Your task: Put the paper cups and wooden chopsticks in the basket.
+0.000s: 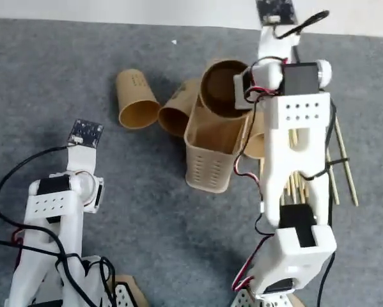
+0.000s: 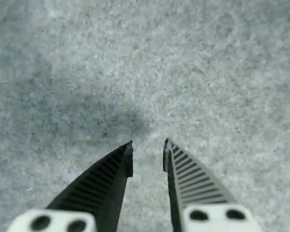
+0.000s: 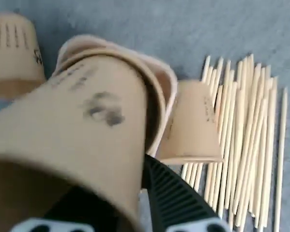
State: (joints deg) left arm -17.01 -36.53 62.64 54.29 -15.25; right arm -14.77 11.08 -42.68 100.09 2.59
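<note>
The tall beige perforated plastic basket looks light and narrow. The biggest risk, as I judge it, is that the brown paper cup strikes the basket's far rim on release. That would tip the basket, or send the cup rolling off onto the grey carpet.

The cup hangs above the basket's far edge rather than squarely over its opening. The right gripper is clamped on it near the mouth, and thin paper may crumple or slip there.

A second cup and a third cup lie on their sides beside the basket, away from the right arm. A fourth cup lies between the basket and the pale wooden chopsticks, which could be scattered by a low swing.

The left gripper, jaws apart and holding nothing, sits well apart from the basket.
</note>
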